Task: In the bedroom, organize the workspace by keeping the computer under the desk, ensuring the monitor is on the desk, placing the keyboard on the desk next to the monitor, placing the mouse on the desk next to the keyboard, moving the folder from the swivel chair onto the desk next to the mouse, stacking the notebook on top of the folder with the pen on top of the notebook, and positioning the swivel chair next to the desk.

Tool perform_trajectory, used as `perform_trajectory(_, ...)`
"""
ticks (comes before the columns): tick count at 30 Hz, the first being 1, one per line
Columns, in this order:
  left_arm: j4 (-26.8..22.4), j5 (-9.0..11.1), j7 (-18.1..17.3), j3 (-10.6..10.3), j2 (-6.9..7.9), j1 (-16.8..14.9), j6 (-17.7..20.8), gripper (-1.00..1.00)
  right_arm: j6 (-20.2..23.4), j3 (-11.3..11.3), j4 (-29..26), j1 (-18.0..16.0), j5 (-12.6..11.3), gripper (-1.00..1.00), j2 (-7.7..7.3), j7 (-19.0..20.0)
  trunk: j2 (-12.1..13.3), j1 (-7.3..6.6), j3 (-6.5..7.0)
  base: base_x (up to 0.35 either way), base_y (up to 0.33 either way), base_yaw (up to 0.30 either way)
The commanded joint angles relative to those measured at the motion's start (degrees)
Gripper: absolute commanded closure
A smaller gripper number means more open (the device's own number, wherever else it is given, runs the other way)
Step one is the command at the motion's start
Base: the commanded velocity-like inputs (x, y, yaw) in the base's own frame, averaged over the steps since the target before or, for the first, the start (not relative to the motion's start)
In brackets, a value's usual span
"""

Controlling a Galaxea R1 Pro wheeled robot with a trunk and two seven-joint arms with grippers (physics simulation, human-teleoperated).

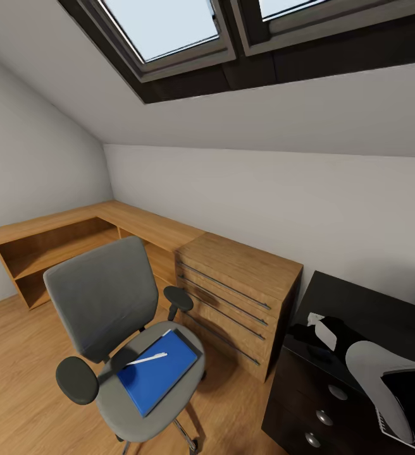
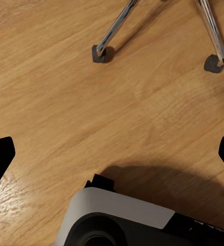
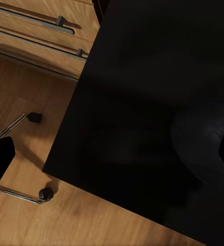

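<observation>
- Right hand (image 3: 112, 154): fingers spread, nothing held, hovering over the black bench (image 1: 372, 309). Left hand (image 2: 112, 154): spread, empty, above bare floor.
- Step in hand, by judgement: fetching the folder; next move calls for reaching to the seat.
- One swivel chair (image 1: 103, 291), well left of the bench, carries one blue folder (image 1: 157, 373) and one pen (image 1: 149, 359) atop it.
- Beyond: one wooden drawer chest (image 1: 239, 284), one low shelving run (image 1: 62, 243).

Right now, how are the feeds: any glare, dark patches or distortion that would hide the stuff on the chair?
Head view: even soft light, no glare; wide-angle stretch bends the windows; the blue folder and pen on the swivel chair read sharp. Right wrist view: the desk top is near-black, detail lost. Left wrist view: clear floor, one soft shadow beside the robot's body.
</observation>
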Motion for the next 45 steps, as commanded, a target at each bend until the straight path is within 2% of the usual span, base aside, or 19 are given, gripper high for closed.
perform_trajectory(1, 0.04, 0.61, -0.09, -0.48, 0.01, -0.04, -0.19, -1.00, 0.28, 0.48, -0.11, -0.02, -0.43, -1.00, -0.04, -0.03, -0.04, 0.00, -0.06, 0.000, 0.000, 0.000)
perform_trajectory(7, 0.04, 0.58, -0.09, -0.50, -0.01, -0.04, -0.19, -1.00, 0.28, 0.48, -0.07, -0.02, -0.43, -1.00, -0.04, -0.03, -0.04, 0.00, -0.06, 0.000, 0.000, 0.000)
perform_trajectory(13, 0.04, 0.63, 0.02, -0.44, 0.04, -0.04, -0.19, -1.00, 0.23, 0.48, -0.07, -0.02, -0.43, -1.00, -0.02, -0.03, 2.37, -1.32, 1.01, 0.000, 0.000, 0.000)
perform_trajectory(45, 0.04, 0.63, -0.09, -0.39, 0.05, -0.01, -0.19, -1.00, -0.24, 0.48, -0.07, -0.02, -0.43, -1.00, 0.05, -0.19, 2.37, -1.32, 1.01, 0.000, 0.000, 0.034)
